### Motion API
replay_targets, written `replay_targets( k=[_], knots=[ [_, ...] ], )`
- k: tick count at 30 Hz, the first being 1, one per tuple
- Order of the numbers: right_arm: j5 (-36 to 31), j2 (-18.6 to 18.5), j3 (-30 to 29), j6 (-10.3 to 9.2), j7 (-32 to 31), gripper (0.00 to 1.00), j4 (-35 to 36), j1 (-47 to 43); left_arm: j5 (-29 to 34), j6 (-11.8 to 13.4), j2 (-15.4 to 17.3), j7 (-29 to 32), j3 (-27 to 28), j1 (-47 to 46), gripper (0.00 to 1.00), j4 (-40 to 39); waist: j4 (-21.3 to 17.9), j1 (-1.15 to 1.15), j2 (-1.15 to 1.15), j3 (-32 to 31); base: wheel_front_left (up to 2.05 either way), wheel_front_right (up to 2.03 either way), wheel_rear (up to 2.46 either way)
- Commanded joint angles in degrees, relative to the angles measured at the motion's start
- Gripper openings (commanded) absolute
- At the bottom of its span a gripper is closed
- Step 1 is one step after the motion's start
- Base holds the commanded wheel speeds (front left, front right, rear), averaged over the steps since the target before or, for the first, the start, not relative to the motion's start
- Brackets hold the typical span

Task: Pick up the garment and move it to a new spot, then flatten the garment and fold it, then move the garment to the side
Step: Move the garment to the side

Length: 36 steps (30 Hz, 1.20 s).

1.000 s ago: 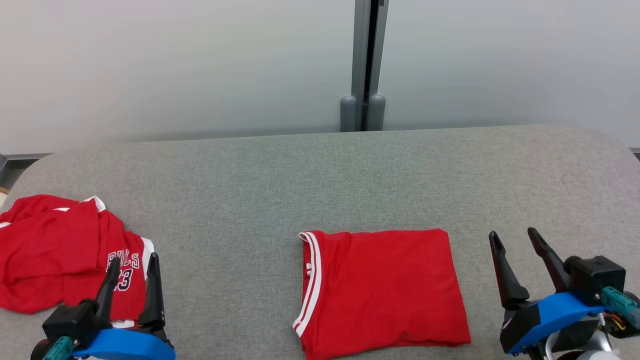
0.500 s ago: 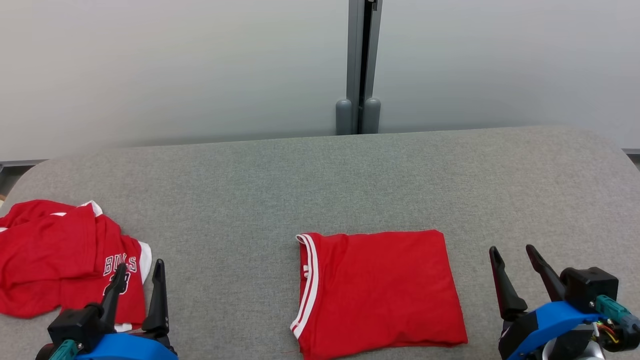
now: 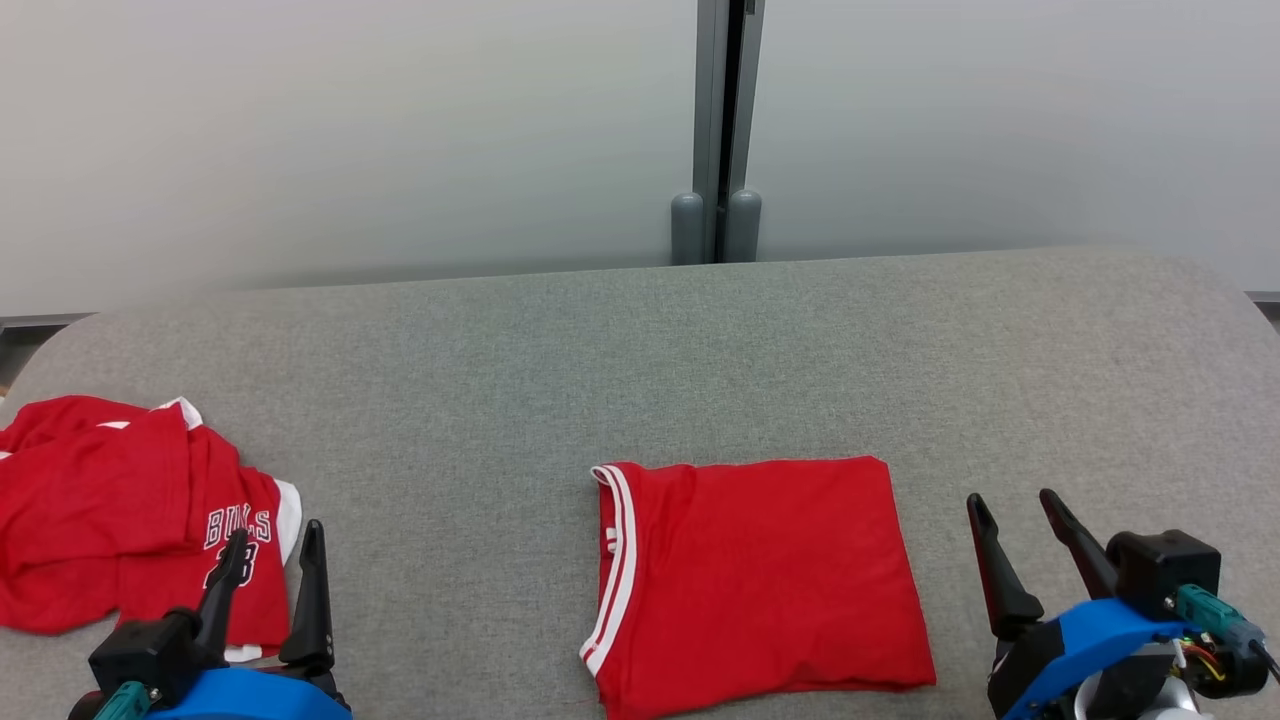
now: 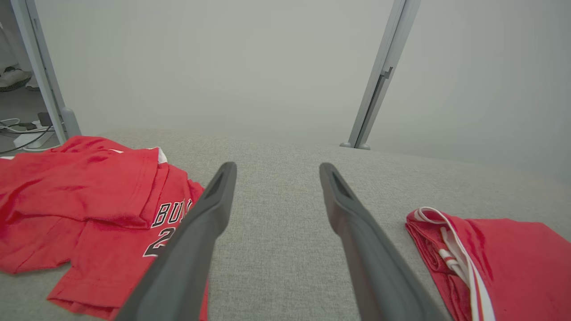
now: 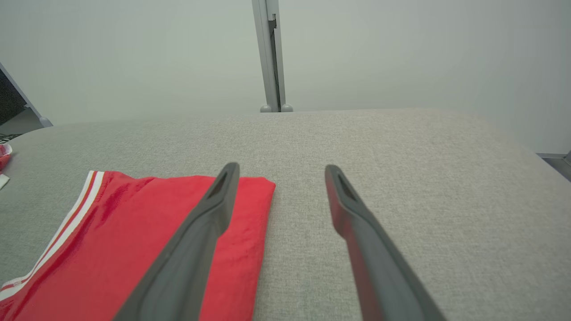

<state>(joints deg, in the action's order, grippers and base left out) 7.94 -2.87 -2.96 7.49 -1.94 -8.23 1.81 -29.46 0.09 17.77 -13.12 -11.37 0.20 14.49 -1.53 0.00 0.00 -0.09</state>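
The grey bench (image 3: 500, 380) carries a folded red garment (image 3: 770, 570), lying flat at its front middle. A crumpled red jersey (image 3: 100, 520) lies at the left end. The left pincer (image 3: 277, 535) is by the jersey and the right pincer (image 3: 1008, 497) is near the garment's right edge. Both gape wide, empty.

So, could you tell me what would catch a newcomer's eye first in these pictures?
The folded red garment lying near the middle front of the grey padded surface stands out first. At the far left lies a crumpled red jersey with white lettering. The left gripper and right gripper sit low at either side, fingers apart, holding nothing.
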Motion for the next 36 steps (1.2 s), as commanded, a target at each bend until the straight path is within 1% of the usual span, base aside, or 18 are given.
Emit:
replay_targets(
  k=[1,4,7,9,14,19,22,28,36],
  knots=[
    [0.1,0.0,-0.1,0.02,0.1,1.0,0.0,1.0,-0.2,0.4,0.3,-0.1,0.1,-0.2,1.0,-0.2,-0.1,0.0,0.0,0.2,0.0,0.0,0.0],
    [-0.8,0.0,-0.1,0.02,-0.7,1.0,0.4,2.3,-0.2,0.3,0.3,0.0,-0.1,-0.7,1.0,-0.4,0.0,0.0,0.0,0.9,0.0,0.0,0.0],
    [0.1,0.0,-0.2,0.01,-3.2,1.0,0.1,4.0,-0.1,0.0,0.3,0.2,-0.5,-1.5,1.0,-0.4,0.4,0.0,0.0,1.5,0.0,0.0,0.0],
    [3.9,-0.1,-1.8,0.01,-7.6,1.0,-1.7,4.9,0.0,-0.1,0.4,0.2,-0.7,-1.9,1.0,-0.3,0.7,0.0,0.0,1.8,0.0,0.0,0.0],
    [5.9,0.0,-3.5,0.02,-19.5,1.0,-6.1,8.8,0.3,-0.6,0.6,0.2,-1.3,-3.1,1.0,-0.2,1.9,0.0,0.0,2.8,0.0,0.0,0.0],
    [6.8,0.0,-3.5,0.02,-26.2,1.0,-11.5,11.6,0.2,-0.9,0.5,0.0,-1.7,-4.1,1.0,0.1,3.4,0.0,0.0,4.0,0.0,0.0,0.0],
    [6.9,0.0,-3.4,0.02,-28.1,1.0,-15.0,12.9,0.2,-1.0,0.5,-0.1,-1.9,-4.4,1.0,0.3,4.2,0.0,0.0,4.6,0.0,0.0,0.0],
    [8.3,0.0,-2.1,0.02,-29.0,1.0,-20.7,14.5,0.0,-1.0,0.4,-0.5,-2.1,-4.9,1.0,0.9,5.0,0.0,0.0,5.2,0.0,0.0,0.0],
    [8.2,0.2,0.6,0.02,-29.3,1.0,-25.3,15.8,-0.1,-1.1,0.3,-0.7,-2.2,-5.3,1.0,1.3,5.2,0.0,0.0,5.4,0.0,0.0,0.0]
  ],
)
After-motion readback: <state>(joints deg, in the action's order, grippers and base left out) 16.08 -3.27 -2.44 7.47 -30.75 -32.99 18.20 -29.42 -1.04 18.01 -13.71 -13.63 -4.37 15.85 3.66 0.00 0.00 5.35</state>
